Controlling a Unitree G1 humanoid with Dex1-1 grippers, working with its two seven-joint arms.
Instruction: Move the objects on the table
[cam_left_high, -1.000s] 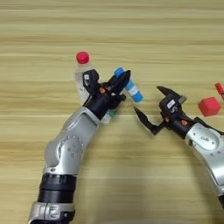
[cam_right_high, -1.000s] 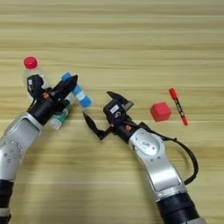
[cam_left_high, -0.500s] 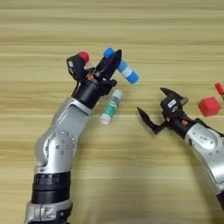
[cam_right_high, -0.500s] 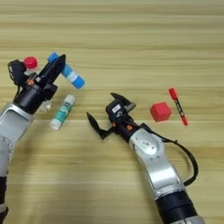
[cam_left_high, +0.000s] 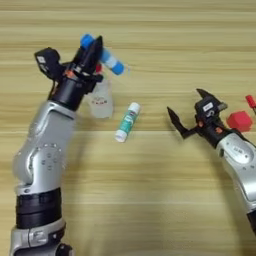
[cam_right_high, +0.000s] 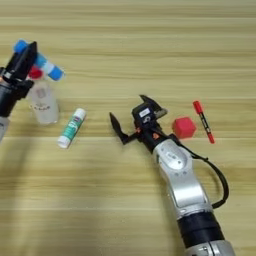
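Gripping the blue tube above the bottle, the left claw is raised; right claw gapes wide beside the red cube.

Table: light-brown wood, horizontal grain. Tube: green and white. Second tube: blue with white band. Bottle: clear, red cap. Cube: red. Marker: red, black band. Left end effector and right end effector: black fingers, silver arms.
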